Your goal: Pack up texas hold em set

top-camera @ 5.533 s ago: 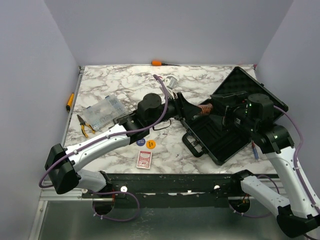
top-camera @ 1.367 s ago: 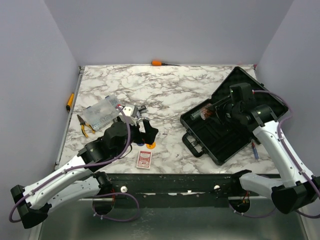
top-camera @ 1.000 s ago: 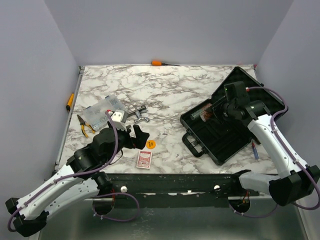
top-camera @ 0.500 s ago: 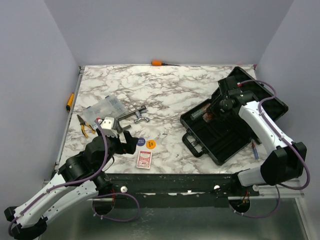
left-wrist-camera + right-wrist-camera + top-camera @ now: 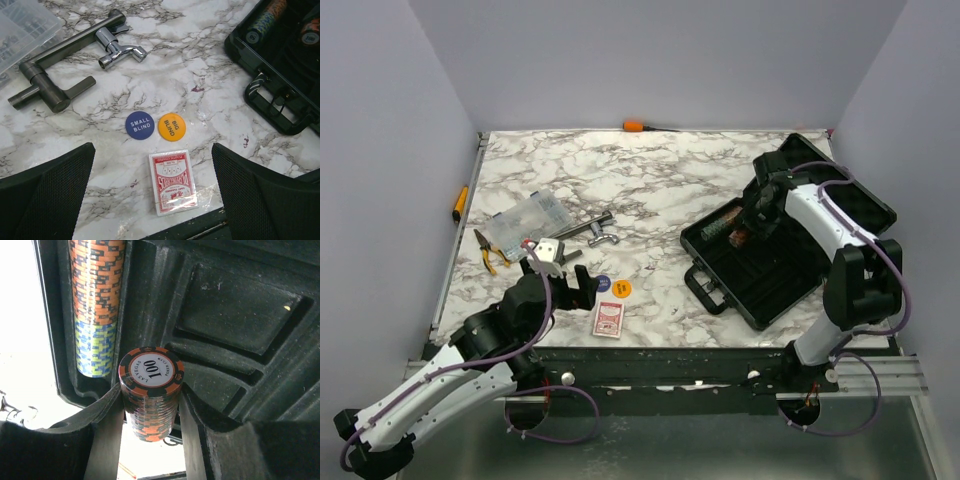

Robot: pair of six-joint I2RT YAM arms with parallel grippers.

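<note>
The black case (image 5: 790, 275) lies open at the right, lid (image 5: 850, 195) leaning back. A row of orange and blue-yellow chips (image 5: 96, 305) fills its far-left slot. My right gripper (image 5: 150, 412) is shut on a stack of orange-and-black chips (image 5: 151, 395) marked 100, held just above the case floor (image 5: 225, 310); seen from above, that gripper (image 5: 745, 232) is over the case's far-left part. My left gripper (image 5: 152, 165) hangs open left of the red-backed card deck (image 5: 173, 181), without touching it. The blue disc (image 5: 139, 125) and orange disc (image 5: 171, 126) lie just beyond the deck (image 5: 608, 319).
A grey metal faucet (image 5: 585, 231) with a chrome fitting (image 5: 117, 45) lies left of centre. Further left are a clear plastic box (image 5: 525, 222) and pliers (image 5: 488, 252). An orange screwdriver (image 5: 640, 126) lies at the far edge, another orange tool (image 5: 460, 203) at the left edge.
My left arm has drawn back from the case toward the near edge, left of the card deck. My right arm has swung the chip stack toward the case's far-left slot.
</note>
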